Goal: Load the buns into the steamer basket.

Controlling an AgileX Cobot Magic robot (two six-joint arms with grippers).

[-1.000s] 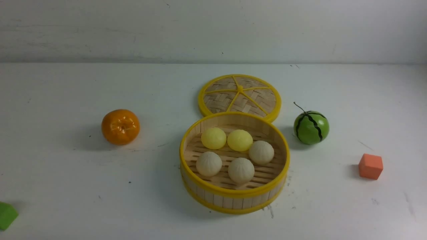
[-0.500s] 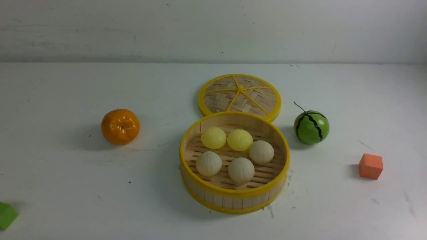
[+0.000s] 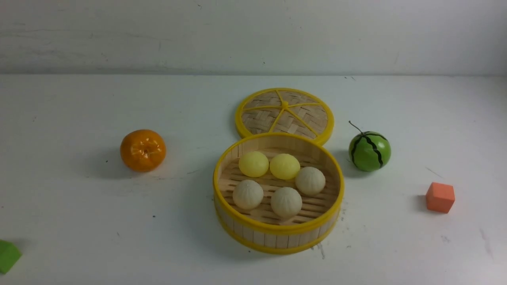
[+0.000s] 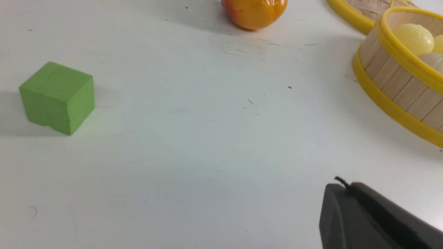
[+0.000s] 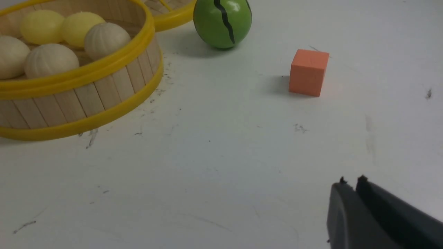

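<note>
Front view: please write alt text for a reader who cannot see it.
Five buns sit inside the steamer basket on a white table, its lid lying behind. A tangerine sits left, a watermelon ball right.

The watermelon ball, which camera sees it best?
The front view shows the whole watermelon ball, stem and stripes, standing right of the steamer basket. The right wrist view cuts off its top. The left wrist view doesn't show it.
</note>
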